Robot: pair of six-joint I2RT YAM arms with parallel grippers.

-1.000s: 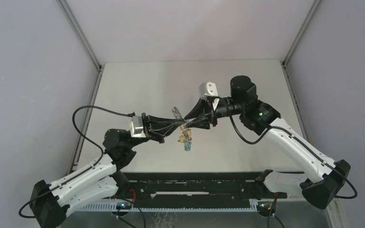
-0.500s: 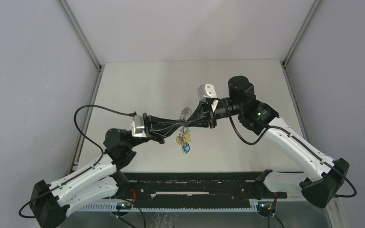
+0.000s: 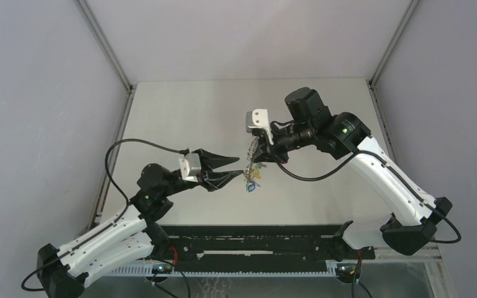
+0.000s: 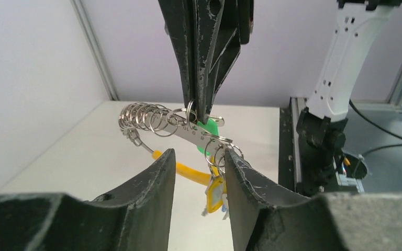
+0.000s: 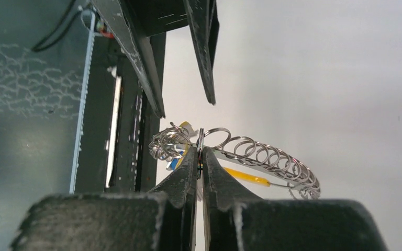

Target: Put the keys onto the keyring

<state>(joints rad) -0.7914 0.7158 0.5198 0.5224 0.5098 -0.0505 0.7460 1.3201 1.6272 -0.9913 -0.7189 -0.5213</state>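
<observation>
The keyring (image 4: 152, 119) is a curved metal strip strung with several silvery rings, with a yellow-orange band (image 4: 188, 171) attached. My right gripper (image 5: 200, 154) is shut on one of its rings and holds it in the air (image 3: 250, 149). A green key head (image 4: 210, 127) and a yellow tag (image 4: 214, 189) hang from rings at the strip's end. A bit of blue (image 5: 174, 163) shows behind the rings. My left gripper (image 4: 199, 152) is open, its fingertips just left of the hanging keys (image 3: 249, 181), just below the strip. In the top view it (image 3: 241, 166) points at the right gripper (image 3: 258, 156).
The pale table (image 3: 180, 118) lies below both arms. A black rail (image 3: 254, 239) runs along the near edge. Grey walls and metal corner posts (image 3: 105, 46) close in the left, right and back sides.
My left gripper has opened and moved down a little. My right arm has tilted down with the keyring. The keys now hang beside the left fingertips.
</observation>
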